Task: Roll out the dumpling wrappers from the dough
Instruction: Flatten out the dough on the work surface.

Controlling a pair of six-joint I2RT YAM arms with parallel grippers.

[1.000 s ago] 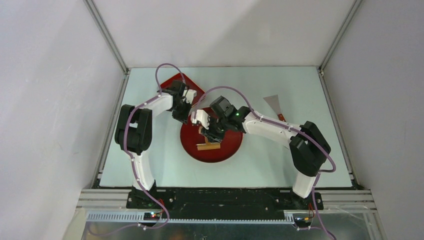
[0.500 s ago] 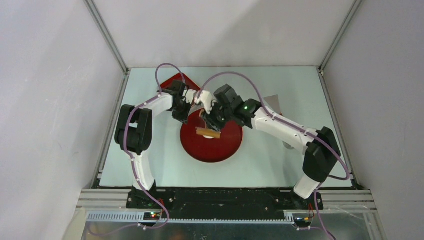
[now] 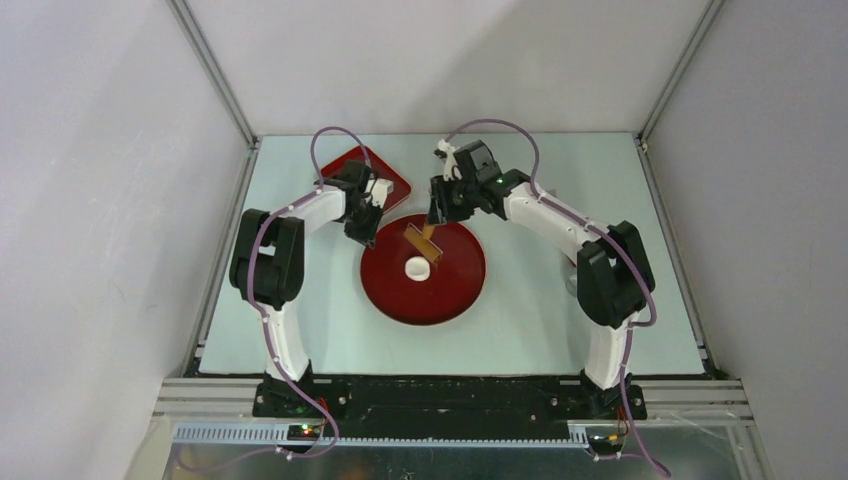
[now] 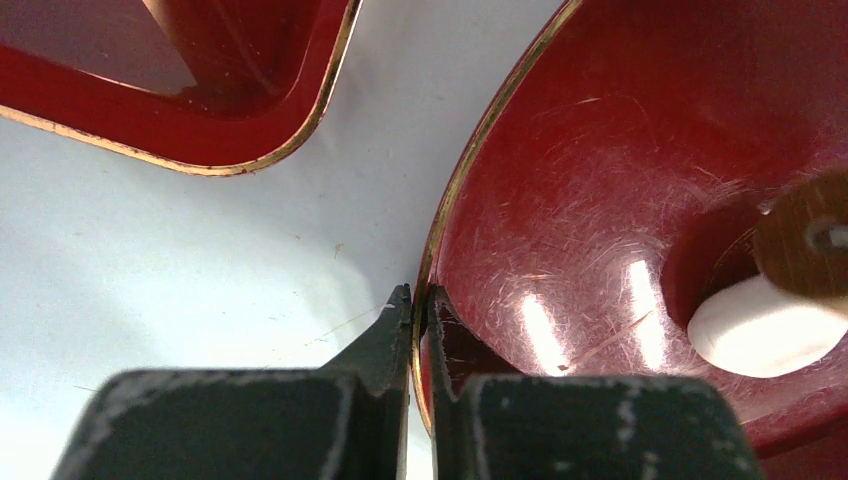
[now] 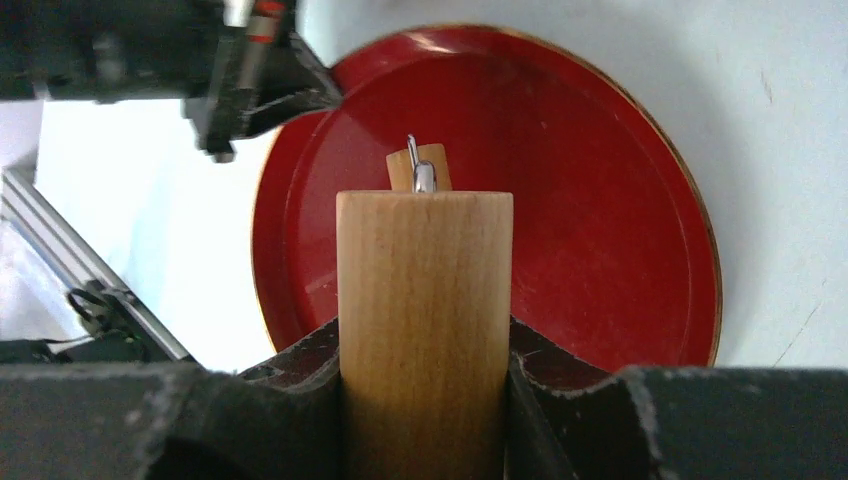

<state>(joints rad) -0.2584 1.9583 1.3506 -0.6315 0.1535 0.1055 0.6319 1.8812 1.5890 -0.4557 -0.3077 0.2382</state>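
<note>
Left claw (image 4: pixel 420 295): pressed together on the left rim of the round red plate (image 3: pixel 455 285), with one finger on each side of the gold edge.
Right claw (image 5: pixel 425 345): pinching the wooden roller (image 3: pixel 423 243) by its upper end. The roller slants down over the far half of the plate.
Dough disc (image 3: pixel 416 267): small, white and round. It lies near the plate centre, just by the roller's low end; contact cannot be told.
Square red tray (image 3: pixel 388 178): on the bench (image 3: pixel 560 310), beyond the left claw and apart from the plate.

dumpling wrapper (image 3: pixel 416 267) | white, small, round (thickish) | flat, centre of red plate (image 3: pixel 455 288)
</note>
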